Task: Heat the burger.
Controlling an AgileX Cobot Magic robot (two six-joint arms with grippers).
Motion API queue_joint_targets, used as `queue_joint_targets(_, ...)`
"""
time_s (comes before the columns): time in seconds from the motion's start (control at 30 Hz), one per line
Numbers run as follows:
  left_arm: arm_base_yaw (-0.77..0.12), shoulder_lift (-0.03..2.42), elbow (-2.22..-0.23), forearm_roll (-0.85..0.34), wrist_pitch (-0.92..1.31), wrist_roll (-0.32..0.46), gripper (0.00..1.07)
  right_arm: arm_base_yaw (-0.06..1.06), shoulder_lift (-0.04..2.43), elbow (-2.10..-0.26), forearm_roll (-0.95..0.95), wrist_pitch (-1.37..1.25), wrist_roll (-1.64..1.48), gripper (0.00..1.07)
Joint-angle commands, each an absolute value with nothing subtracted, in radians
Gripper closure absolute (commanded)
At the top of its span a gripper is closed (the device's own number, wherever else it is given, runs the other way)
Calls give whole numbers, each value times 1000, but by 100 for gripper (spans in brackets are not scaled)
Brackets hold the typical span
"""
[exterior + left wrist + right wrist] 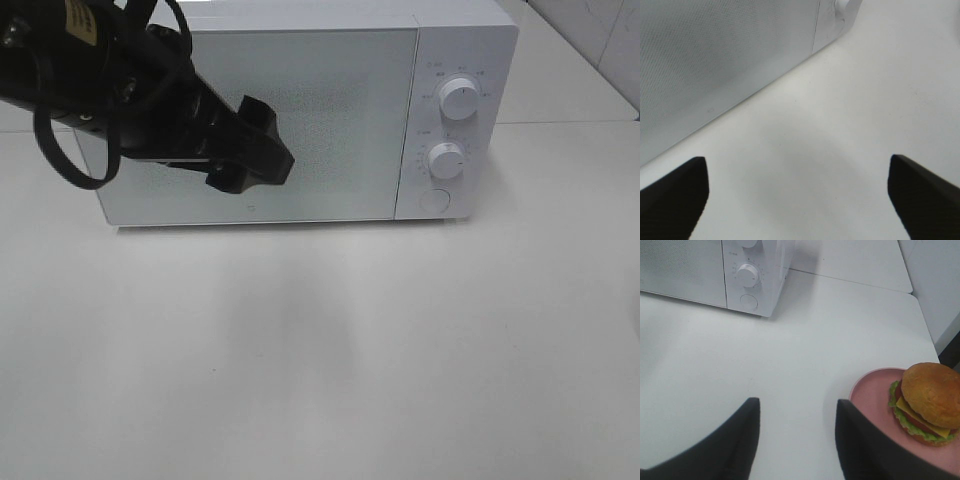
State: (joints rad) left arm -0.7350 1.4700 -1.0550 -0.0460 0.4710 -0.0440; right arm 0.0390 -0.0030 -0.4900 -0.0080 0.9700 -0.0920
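Note:
The burger (930, 400), with a golden-brown bun, lettuce and cheese, sits on a pink plate (867, 390) on the white table; it shows only in the right wrist view. My right gripper (797, 440) is open just beside the plate, with nothing between its fingers. The white microwave (300, 110) stands at the back of the table with its door closed. My left gripper (262, 150) hangs in front of the door, a little above the table. In the left wrist view the left gripper (800, 200) is open wide and empty.
Two white knobs (458, 100) and a round button (434, 199) are on the microwave's right panel. The white table (320, 350) stretches in front of it. A table seam and a tiled wall lie at the far right.

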Motion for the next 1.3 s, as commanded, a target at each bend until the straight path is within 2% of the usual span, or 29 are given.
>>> queue_joint_targets(0.03, -740, 1460, -1074, -14, 529, -92, 5, 39, -31, -491, -11, 963, -96, 58)
queue_joint_targets(0.3, -737, 1460, -1074, 13, 562, -79, 5, 39, -31, -491, -11, 963, -96, 58)
queue_joint_targets(0.43, -736, 1449, -1075, 25, 619, 0, 5, 39, -31, -491, -11, 963, -96, 58)
queue_joint_targets(0.57, -706, 1424, -1075, 7, 652, 13, 6, 39, -31, -491, -11, 963, -96, 58)
queue_joint_targets(0.67, -662, 1391, -1075, 8, 695, 13, 6, 39, -31, -491, -11, 963, -96, 58)
queue_joint_targets(0.73, -588, 1341, -1075, 20, 766, 13, 6, 39, -31, -491, -11, 963, -96, 58)
queue_joint_targets(0.83, -567, 1327, -1075, 20, 797, 13, 6, 39, -31, -491, -11, 963, -96, 58)
queue_joint_targets(0.9, -505, 1289, -1075, 21, 887, 13, 6, 39, -31, -491, -11, 963, -96, 58)
queue_joint_targets(0.93, -505, 1289, -1075, 21, 887, 13, 6, 39, -31, -491, -11, 963, -96, 58)
queue_joint_targets(1.0, -433, 1255, -1075, 24, 956, 13, 6, 39, -31, -491, -11, 963, -96, 58)
queue_joint_targets(1.03, -433, 1255, -1075, 24, 956, 13, 6, 39, -31, -491, -11, 963, -96, 58)
queue_joint_targets(1.1, -335, 1216, -1075, 32, 1002, 13, 6, 39, -31, -491, -11, 963, -96, 58)
queue_joint_targets(1.13, -335, 1216, -1075, 32, 1002, 13, 6, 39, -31, -491, -11, 963, -96, 58)
queue_joint_targets(1.3, -228, 1193, -1075, 69, 1005, 13, 6, 39, -31, -491, -11, 963, -96, 58)
